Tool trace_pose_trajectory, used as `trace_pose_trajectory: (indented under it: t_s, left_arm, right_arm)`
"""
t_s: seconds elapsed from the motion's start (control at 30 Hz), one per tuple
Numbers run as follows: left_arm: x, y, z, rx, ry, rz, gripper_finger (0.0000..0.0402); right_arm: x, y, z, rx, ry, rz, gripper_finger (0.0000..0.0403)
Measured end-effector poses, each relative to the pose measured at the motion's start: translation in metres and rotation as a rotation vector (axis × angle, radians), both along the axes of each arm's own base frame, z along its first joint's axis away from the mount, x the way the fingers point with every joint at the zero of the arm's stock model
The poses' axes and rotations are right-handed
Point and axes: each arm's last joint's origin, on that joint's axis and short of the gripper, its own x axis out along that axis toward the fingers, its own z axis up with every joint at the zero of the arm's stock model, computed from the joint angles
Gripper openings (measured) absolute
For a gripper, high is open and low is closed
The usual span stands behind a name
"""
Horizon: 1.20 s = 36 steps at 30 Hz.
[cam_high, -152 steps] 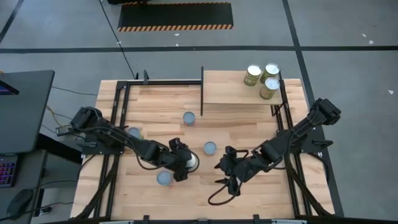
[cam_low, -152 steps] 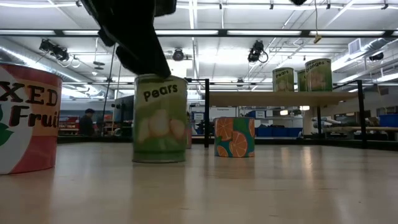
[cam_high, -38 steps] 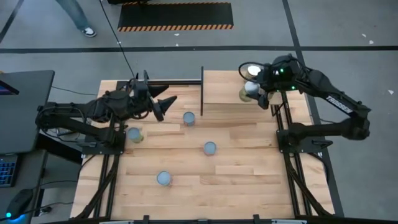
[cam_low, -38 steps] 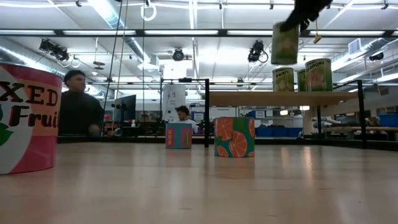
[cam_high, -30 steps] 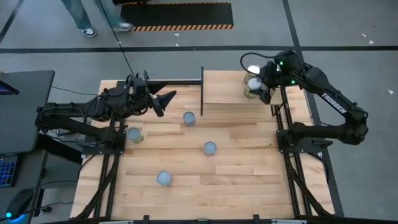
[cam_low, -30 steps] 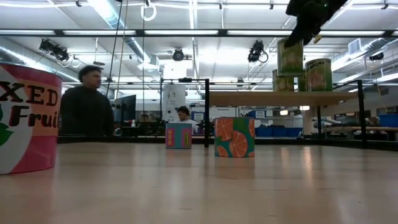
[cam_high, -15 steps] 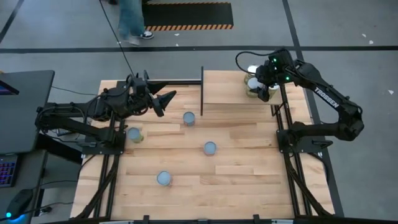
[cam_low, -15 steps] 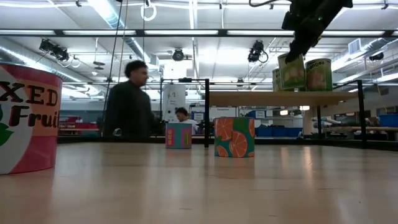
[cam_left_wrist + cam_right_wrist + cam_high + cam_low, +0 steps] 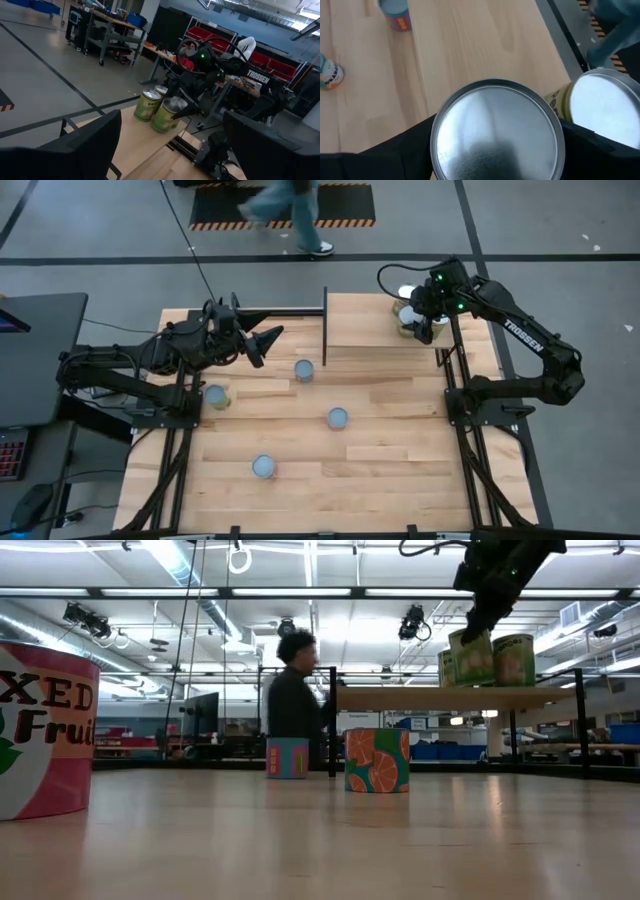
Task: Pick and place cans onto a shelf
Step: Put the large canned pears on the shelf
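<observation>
My right gripper (image 9: 418,316) stands over the far right corner of the light-wood shelf (image 9: 362,322), shut on a yellow-green can (image 9: 470,657). Three more cans (image 9: 513,660) stand on the shelf beside it. Several cans stand upright on the plank table: one (image 9: 304,370) near the shelf, one (image 9: 337,418) mid-table, one (image 9: 264,466) toward the near edge and one (image 9: 215,395) at the left. My left gripper (image 9: 268,340) hovers open above the table's far left, pointing level toward the shelf's dark upright panel (image 9: 324,326). My right gripper pinches the can between its two fingers (image 9: 395,150) by opposite sides just under the shiny top rim (image 9: 438,131). The fingers come from above, slanting down. The can leans a little, with its bottom edge (image 9: 466,683) down at the shelf top.
Black frame rails (image 9: 190,370) run along the table's left and right sides. A person (image 9: 292,705) walks past beyond the table's far edge. The shelf's left part (image 9: 350,315) is bare wood.
My right gripper has gone down with the can, from above the shelf until its bottom reached the shelf top next to the other three cans, tipping a little steeper. For the last half second it has kept still. A person has walked rightward behind the table.
</observation>
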Motion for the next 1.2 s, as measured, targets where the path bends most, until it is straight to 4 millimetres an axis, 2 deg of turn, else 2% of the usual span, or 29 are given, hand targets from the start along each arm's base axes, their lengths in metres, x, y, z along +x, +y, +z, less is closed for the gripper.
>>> trace_pose_trajectory:
  t_s: [0.5, 0.87, 1.2]
  left_arm:
    - [0.0, 0.0, 0.0, 0.007, 0.004, -0.001, 0.0355]
    - [0.0, 0.0, 0.0, 0.008, 0.005, 0.0, 0.0355]
    - [0.0, 0.0, 0.0, 0.009, 0.007, 0.0, 0.0355]
  right_arm:
    - [0.0, 0.0, 0.0, -0.013, 0.017, -0.016, 0.0363]
    - [-0.001, -0.001, 0.0, -0.029, 0.038, -0.042, 0.0364]
    - [-0.002, 0.0, 0.016, -0.064, 0.011, -0.058, 0.0364]
